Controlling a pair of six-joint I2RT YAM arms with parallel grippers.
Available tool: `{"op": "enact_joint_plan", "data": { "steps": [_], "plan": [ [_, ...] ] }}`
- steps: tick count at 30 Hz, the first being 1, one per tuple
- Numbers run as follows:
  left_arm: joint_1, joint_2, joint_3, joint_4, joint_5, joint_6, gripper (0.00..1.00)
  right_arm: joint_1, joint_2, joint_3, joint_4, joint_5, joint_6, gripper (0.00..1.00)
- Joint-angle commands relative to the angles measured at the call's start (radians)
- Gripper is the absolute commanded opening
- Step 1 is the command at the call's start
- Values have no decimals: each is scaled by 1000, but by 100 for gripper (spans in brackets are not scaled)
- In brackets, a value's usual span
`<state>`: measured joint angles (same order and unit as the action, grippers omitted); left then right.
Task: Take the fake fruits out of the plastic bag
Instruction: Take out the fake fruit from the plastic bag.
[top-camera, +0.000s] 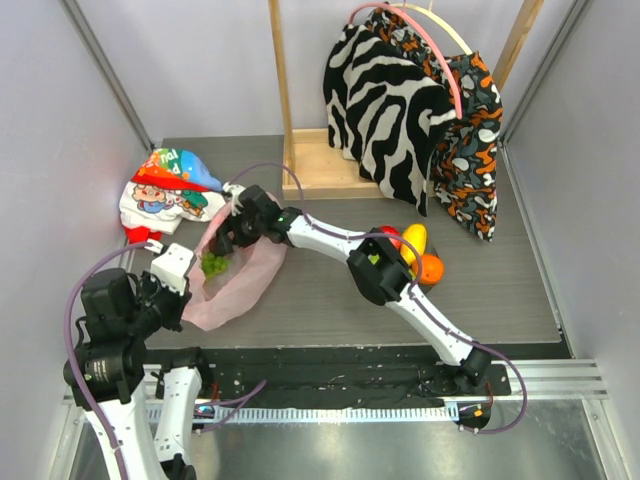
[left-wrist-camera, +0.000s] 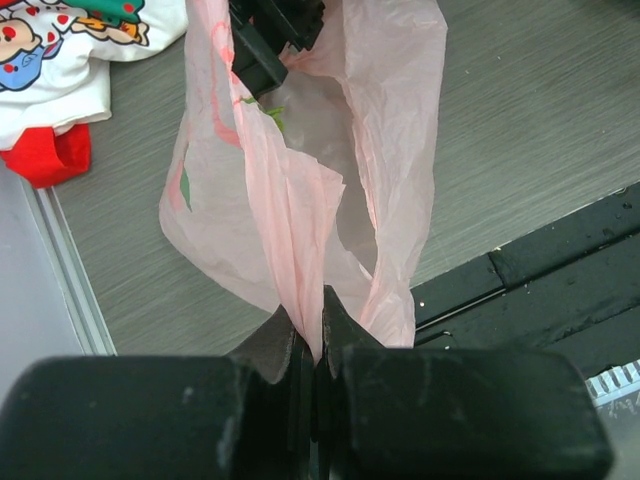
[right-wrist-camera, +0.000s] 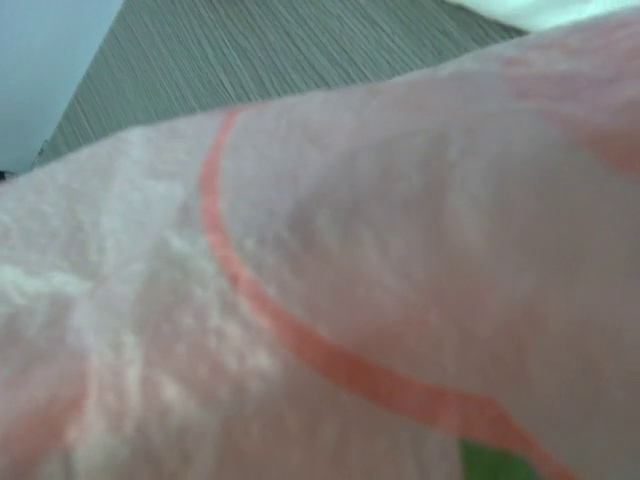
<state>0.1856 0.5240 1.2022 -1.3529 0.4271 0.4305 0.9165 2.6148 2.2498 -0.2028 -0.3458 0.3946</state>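
Observation:
The pink plastic bag (top-camera: 250, 275) lies on the table's left side, its mouth towards the back. My left gripper (left-wrist-camera: 310, 322) is shut on a pinched fold of the bag's near edge, and the film (left-wrist-camera: 390, 120) stretches away from the jaws. My right gripper (top-camera: 226, 240) is pushed into the bag's mouth with its black fingers (left-wrist-camera: 262, 58) apart, nothing visibly between them. A green fruit (top-camera: 213, 264) shows inside the bag just below it. The right wrist view is filled by blurred pink film (right-wrist-camera: 400, 250) with a sliver of green (right-wrist-camera: 500, 466). Red (top-camera: 389, 234), yellow (top-camera: 414, 240) and orange (top-camera: 431, 268) fruits lie on the table behind the right arm's elbow.
A cartoon-printed white garment (top-camera: 165, 190) lies just behind the pink bag at the far left. A wooden rack (top-camera: 300, 165) at the back holds hanging zebra-striped (top-camera: 385, 100) and patterned cloths. Grey walls close both sides; a black rail runs along the near edge.

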Motion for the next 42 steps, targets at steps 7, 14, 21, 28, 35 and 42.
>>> {"op": "enact_joint_plan", "data": {
  "steps": [7, 14, 21, 28, 35, 42],
  "plan": [
    [-5, 11, -1, -150, -16, -4, 0, 21, 80, 129, 111, -70, 27, 36],
    [-3, 13, -35, 4, -82, -53, 0, -76, -183, -85, 68, -205, -22, 27],
    [-3, 37, -128, 228, -128, -59, 0, -174, -492, -376, -82, -531, -140, 29],
    [-3, 139, -124, 415, -50, -209, 0, -218, -712, -590, -300, -595, -368, 38],
    [-3, 235, -66, 509, -27, -315, 0, -258, -795, -647, -385, -562, -485, 38],
    [-3, 206, -7, 457, -133, -269, 0, -487, -816, -392, -926, -471, -849, 33]
  ]
}}
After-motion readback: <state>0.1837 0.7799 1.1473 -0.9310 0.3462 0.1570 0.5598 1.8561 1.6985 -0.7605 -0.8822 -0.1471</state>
